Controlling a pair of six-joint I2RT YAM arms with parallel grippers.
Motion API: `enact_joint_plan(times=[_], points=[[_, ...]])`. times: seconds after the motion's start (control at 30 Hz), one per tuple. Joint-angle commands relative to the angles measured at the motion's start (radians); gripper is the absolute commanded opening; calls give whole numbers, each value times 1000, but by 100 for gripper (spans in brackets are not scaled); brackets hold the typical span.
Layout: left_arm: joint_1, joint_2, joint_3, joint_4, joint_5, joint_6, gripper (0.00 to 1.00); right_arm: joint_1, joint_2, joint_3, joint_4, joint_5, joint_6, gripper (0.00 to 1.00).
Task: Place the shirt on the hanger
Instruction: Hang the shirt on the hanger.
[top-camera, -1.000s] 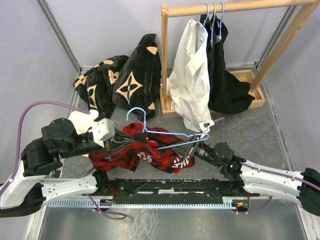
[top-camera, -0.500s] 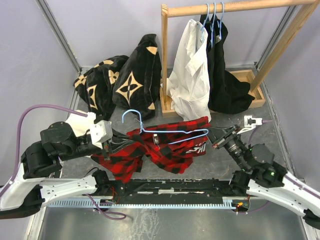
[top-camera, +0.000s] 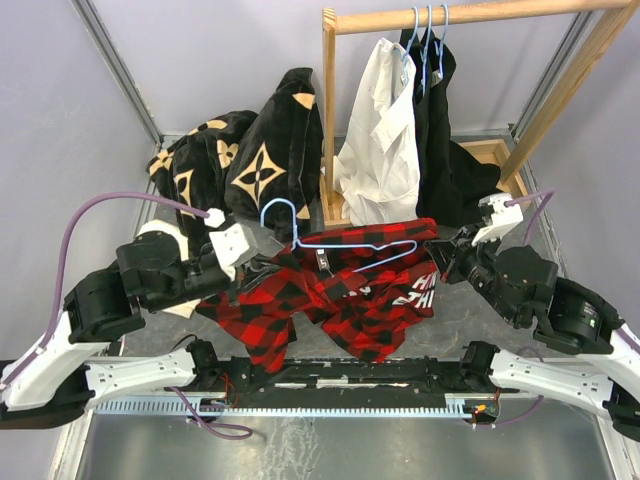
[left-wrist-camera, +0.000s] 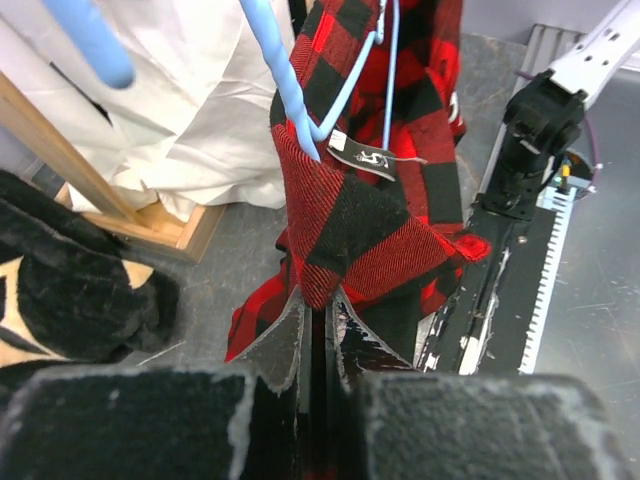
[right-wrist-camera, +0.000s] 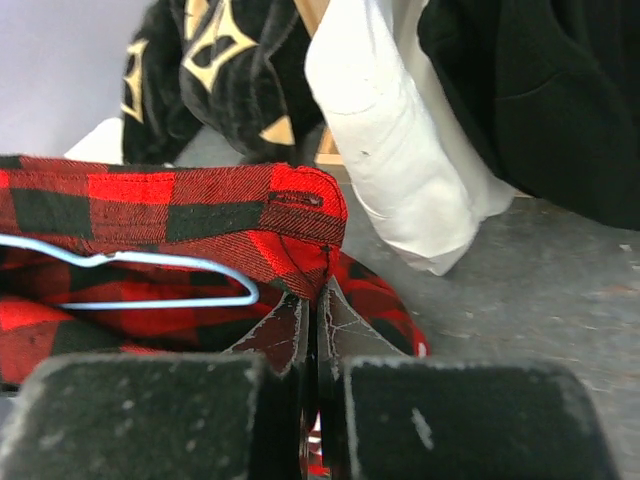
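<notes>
The red-and-black plaid shirt (top-camera: 345, 285) hangs stretched between both arms above the table, white lettering (top-camera: 412, 290) showing near its right side. The light-blue wire hanger (top-camera: 345, 243) lies along the shirt's top edge with its hook (top-camera: 277, 212) rising at the left. My left gripper (top-camera: 262, 268) is shut on the shirt's left collar corner (left-wrist-camera: 345, 225), and the hanger's neck (left-wrist-camera: 285, 85) stands just beyond it. At the right, my right gripper (top-camera: 440, 255) is shut on the shirt's other top corner (right-wrist-camera: 300, 235), with the hanger's end loop (right-wrist-camera: 215, 290) just left of the jaws.
A pale wooden rail (top-camera: 450, 15) at the back right carries a white shirt (top-camera: 380, 160) and a black garment (top-camera: 450, 170) on blue hangers. Black fabric with tan flower motifs (top-camera: 250, 155) is piled at the back left. Metal frame posts line both sides.
The right gripper closed on the shirt's right top corner and swung right and up. The shirt rose off the table and spread wide. The left arm shifted slightly with its corner.
</notes>
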Motion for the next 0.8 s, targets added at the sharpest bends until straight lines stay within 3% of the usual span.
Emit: enact_joint_plan(times=[0.0,0.17,0.3,0.43,0.6,0.67,0.73,0.77], points=[[-4,40,65,-18,-95,42,3,-2,49,104,-134,77,-120,0],[-3,92,88,-31,-212,37,3,-3,89,164,-79,-13,-211,0],[-3,125,101,-11,-219,51,3,-3,105,183,10,-140,-231,2],[-3,147,112,65,-285,52,3,-3,163,203,67,-319,-226,3],[-4,109,96,209,-371,66,3,34,261,134,175,-612,-187,12],[-3,84,84,251,-389,86,3,101,281,94,188,-602,-202,18],[-4,43,57,285,-401,100,3,137,286,87,119,-540,-228,31],[-3,22,33,298,-403,107,3,141,272,84,81,-503,-235,42]])
